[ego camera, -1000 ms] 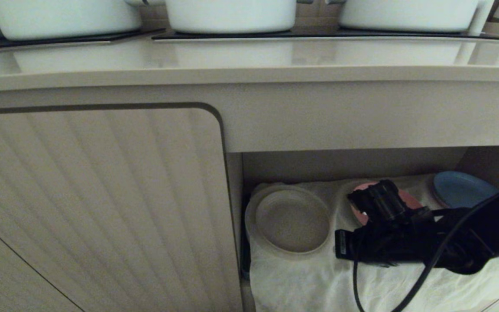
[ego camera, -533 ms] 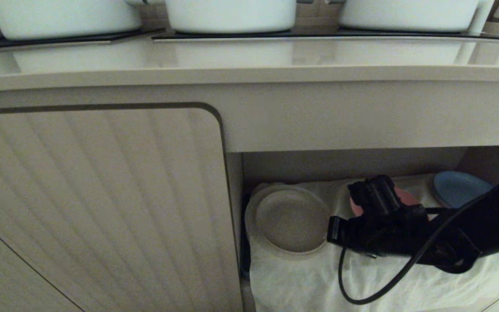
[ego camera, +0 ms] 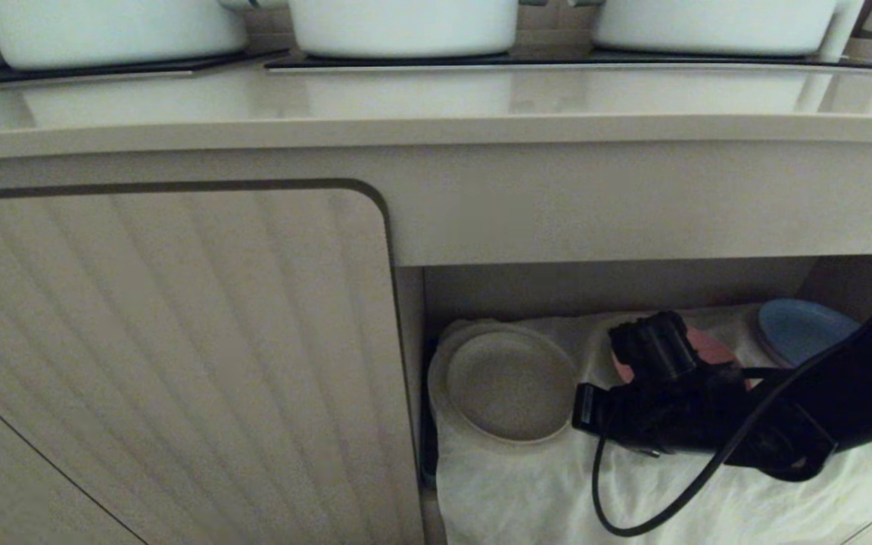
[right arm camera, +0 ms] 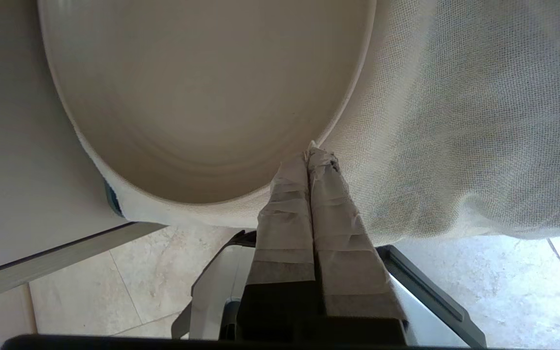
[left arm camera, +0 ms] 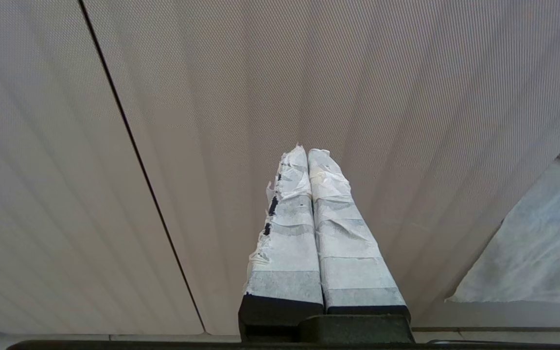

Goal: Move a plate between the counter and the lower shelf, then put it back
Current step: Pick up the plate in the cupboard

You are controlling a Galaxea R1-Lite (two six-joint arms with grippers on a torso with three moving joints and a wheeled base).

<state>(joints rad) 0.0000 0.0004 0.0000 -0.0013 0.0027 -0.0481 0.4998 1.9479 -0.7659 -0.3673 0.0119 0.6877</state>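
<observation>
Reaching into the beige-walled lower shelf (ego camera: pixel 618 284), we find the right gripper (right arm camera: pixel 313 154) with its tape-wrapped fingers (right arm camera: pixel 287 204) pressed together, tips right at the near rim of the small round cream matte plate (ego camera: pixel 510 386). That plate lies flat on the wrinkled whitish cloth (ego camera: pixel 527 492) at the shelf's left end, beside a pink plate (ego camera: pixel 712 350) and a blue plate (ego camera: pixel 803 329) further right. Nothing is gripped yet (the rim sits just past the tips). To do this well, we judge the fingers need to part, straddle the low upright rim without snagging cloth, then clamp firmly before any lift toward the long beige surface (ego camera: pixel 421 98) above. The left gripper (left arm camera: pixel 304 155), fingers together, hangs by the ribbed cabinet door (left arm camera: pixel 406 87).
</observation>
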